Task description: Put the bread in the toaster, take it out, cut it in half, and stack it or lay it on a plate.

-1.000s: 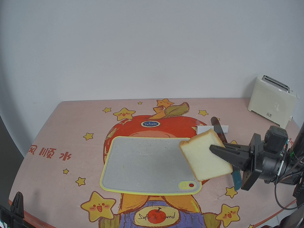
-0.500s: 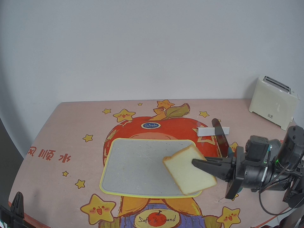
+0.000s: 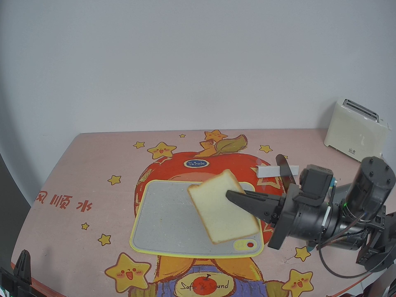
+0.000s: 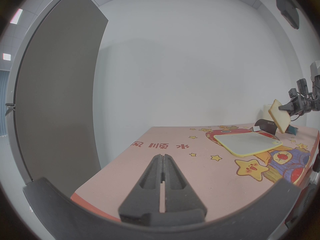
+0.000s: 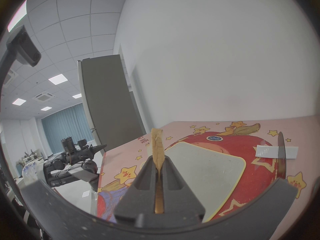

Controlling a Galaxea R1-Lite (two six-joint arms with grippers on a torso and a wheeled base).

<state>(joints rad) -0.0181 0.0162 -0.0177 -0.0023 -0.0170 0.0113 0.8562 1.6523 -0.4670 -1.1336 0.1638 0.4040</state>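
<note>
Just above the single grey cutting board (image 3: pixel 173 219), one slice of bread (image 3: pixel 222 213) was held tilted in the air, pinched at its edge between the fingers of the right gripper (image 3: pixel 228 194). One knife (image 3: pixel 284 168) was laid across a white rest (image 3: pixel 268 170), and one toaster (image 3: pixel 357 133) was stood at the table's (image 3: pixel 103 166) far right. The left gripper (image 4: pixel 163 157) was pressed together, empty, off the table's near left corner.

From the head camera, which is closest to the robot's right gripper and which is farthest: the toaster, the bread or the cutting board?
1. bread: clamped in the right gripper, touching it.
2. cutting board: flat on the table, under the held bread.
3. toaster: far back at the table's right corner.
</note>
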